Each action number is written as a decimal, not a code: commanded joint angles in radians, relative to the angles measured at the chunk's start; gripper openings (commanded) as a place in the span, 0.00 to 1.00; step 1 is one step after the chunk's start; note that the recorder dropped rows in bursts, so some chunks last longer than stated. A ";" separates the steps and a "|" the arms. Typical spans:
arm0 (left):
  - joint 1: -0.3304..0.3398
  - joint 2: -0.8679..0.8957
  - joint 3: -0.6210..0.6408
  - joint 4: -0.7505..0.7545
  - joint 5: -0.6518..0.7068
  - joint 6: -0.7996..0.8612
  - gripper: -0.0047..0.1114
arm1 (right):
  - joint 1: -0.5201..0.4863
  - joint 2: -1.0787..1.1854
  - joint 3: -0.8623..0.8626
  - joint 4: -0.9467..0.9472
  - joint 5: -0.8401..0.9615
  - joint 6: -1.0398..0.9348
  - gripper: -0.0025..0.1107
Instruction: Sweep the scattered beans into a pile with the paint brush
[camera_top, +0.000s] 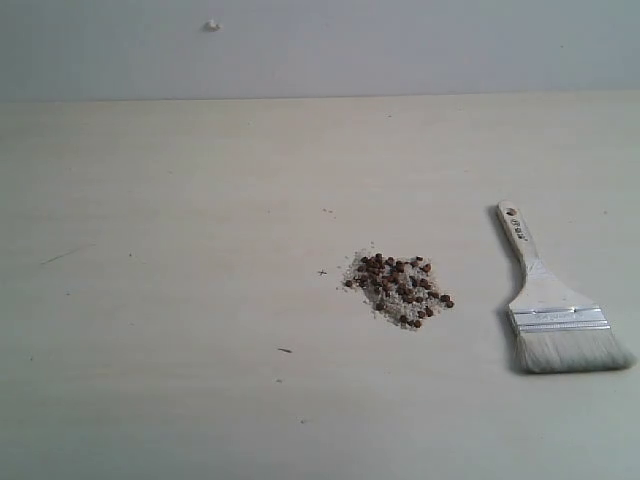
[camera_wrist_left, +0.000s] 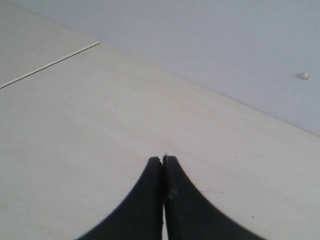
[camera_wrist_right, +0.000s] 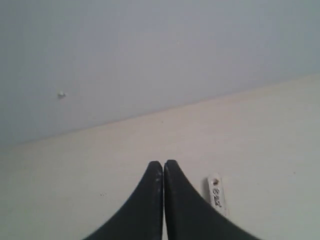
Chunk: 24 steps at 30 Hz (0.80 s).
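Table (camera_top: 160, 300): a pale wooden surface on which the beans and the paint brush are carried.
Beans (camera_top: 398, 283): dark reddish-brown pellets, gathered near the middle of the table in one loose pile (camera_top: 392, 296) and mixed with whitish crumbs (camera_top: 358, 266). A few pellets lie along its right edge.
Paint brush (camera_top: 553, 308): laid flat on the table to the right of the pile and apart from it. The holed handle end is pointed toward the wall (camera_top: 400, 50) and the off-white bristles toward the near edge. It is not gripped.
Left gripper (camera_wrist_left: 163, 160): held above bare table, angled toward the wall. The jaws are pressed together, with nothing between them.
Right gripper (camera_wrist_right: 163, 164): held above the table and also angled toward the wall. The jaws are pressed together and empty. The brush handle end is seen on the table just beyond the fingertips.
Wall detail: a small white knob (camera_top: 212, 25) is fixed to the grey surface.
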 joint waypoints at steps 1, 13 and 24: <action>0.004 -0.002 0.004 -0.007 0.002 0.001 0.04 | 0.002 -0.232 0.083 -0.004 0.033 0.000 0.02; 0.004 -0.002 0.004 -0.007 0.002 0.001 0.04 | 0.002 -0.339 0.097 0.020 0.109 0.000 0.02; 0.004 -0.002 0.004 -0.007 0.002 0.001 0.04 | 0.002 -0.339 0.097 0.020 0.109 0.000 0.02</action>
